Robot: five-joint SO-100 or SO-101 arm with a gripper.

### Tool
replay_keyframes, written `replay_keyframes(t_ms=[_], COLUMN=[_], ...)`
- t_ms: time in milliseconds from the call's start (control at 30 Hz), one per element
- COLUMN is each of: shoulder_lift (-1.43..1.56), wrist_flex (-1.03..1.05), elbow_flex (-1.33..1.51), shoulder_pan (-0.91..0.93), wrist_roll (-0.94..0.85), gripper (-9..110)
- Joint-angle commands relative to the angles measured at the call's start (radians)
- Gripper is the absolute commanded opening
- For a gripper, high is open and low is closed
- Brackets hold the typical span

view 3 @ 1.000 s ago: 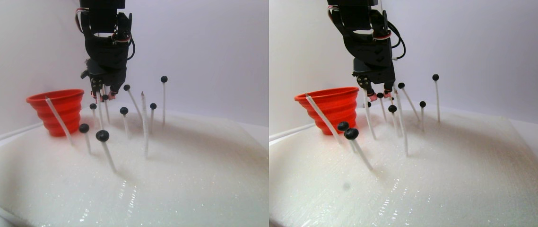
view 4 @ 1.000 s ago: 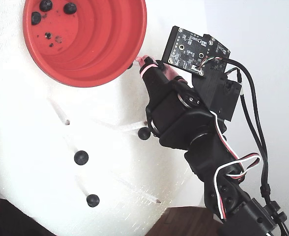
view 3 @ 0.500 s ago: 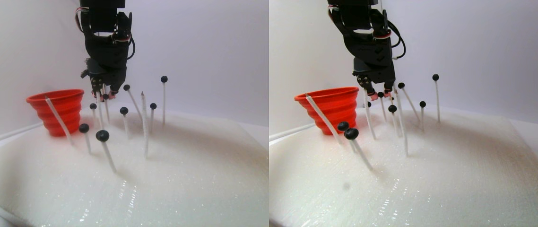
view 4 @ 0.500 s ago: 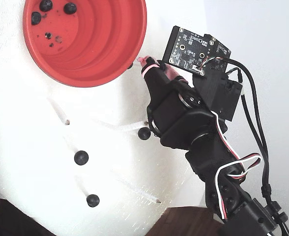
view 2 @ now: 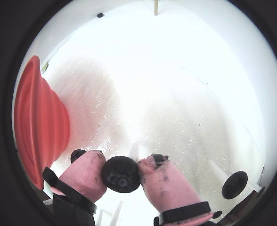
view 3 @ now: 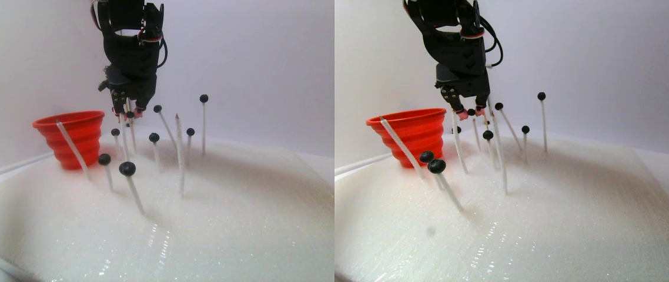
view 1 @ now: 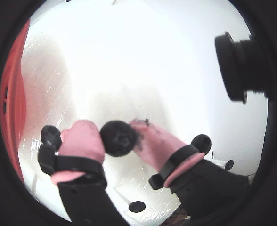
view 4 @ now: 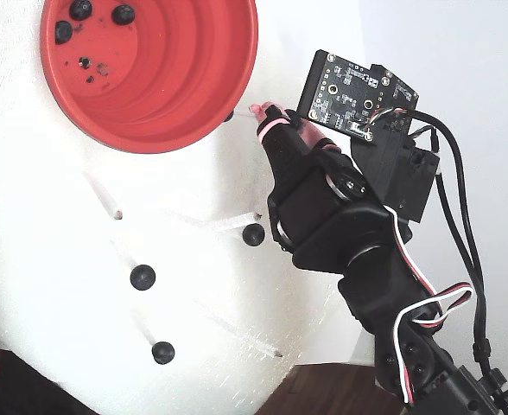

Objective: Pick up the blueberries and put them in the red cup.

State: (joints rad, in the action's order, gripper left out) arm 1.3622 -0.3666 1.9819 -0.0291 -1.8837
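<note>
My gripper (view 1: 118, 135) is shut on one blueberry (view 1: 118, 138), a dark ball with a crown mark pinched between the pink fingertips (view 2: 84, 172). The stereo pair view shows the gripper (view 3: 129, 113) hanging over the cluster of white sticks, just right of the red cup (view 3: 73, 138) and about level with its rim. In the fixed view the fingertips (view 4: 267, 117) sit just right of the cup's rim (view 4: 237, 95). Three blueberries (view 4: 80, 9) lie inside the cup. More blueberries (view 3: 127, 168) top several sticks.
A white foam pad (view 3: 223, 217) covers the table, with thin white sticks standing up all around the gripper. One bare pointed stick (view 3: 178, 132) stands to its right, and another (view 3: 73, 150) leans in front of the cup. A dark table edge (view 4: 323, 389) borders the pad.
The gripper has risen slightly with the blueberry still pinched between its fingers, lifting it clear of its stick. The other berries and the cup have not moved.
</note>
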Motion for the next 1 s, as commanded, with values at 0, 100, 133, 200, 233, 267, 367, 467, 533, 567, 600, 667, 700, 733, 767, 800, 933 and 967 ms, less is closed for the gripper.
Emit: replay_keyframes(t_ms=[0,100,133,200,233,267,367,467,533,567,600,667,700,733,767,800,933,967], shoulder_lift=[0.137,0.155,0.161,0.179,0.192,0.201,0.225,0.249,0.265,0.275,0.282,0.298,0.308,0.316,0.321,0.328,0.356,0.365], wrist_flex=[-0.003,0.0,0.002,0.012,0.018,0.018,0.026,0.035,0.041,0.046,0.048,0.055,0.061,0.066,0.072,0.074,0.083,0.089], elbow_flex=[-0.006,0.006,0.012,0.021,0.028,0.035,0.052,0.067,0.078,0.084,0.092,0.101,0.107,0.11,0.115,0.12,0.138,0.141], shoulder_pan=[-0.035,-0.04,-0.041,-0.048,-0.049,-0.051,-0.058,-0.063,-0.066,-0.067,-0.069,-0.072,-0.074,-0.075,-0.077,-0.078,-0.089,-0.092], wrist_roll=[-0.009,-0.009,-0.009,-0.006,-0.005,-0.003,-0.003,-0.003,0.0,0.0,0.0,0.0,0.003,0.005,0.006,0.006,0.011,0.012], gripper=[12,12,12,12,12,12,12,12,12,12,12,12,12,12,12,12,12,12])
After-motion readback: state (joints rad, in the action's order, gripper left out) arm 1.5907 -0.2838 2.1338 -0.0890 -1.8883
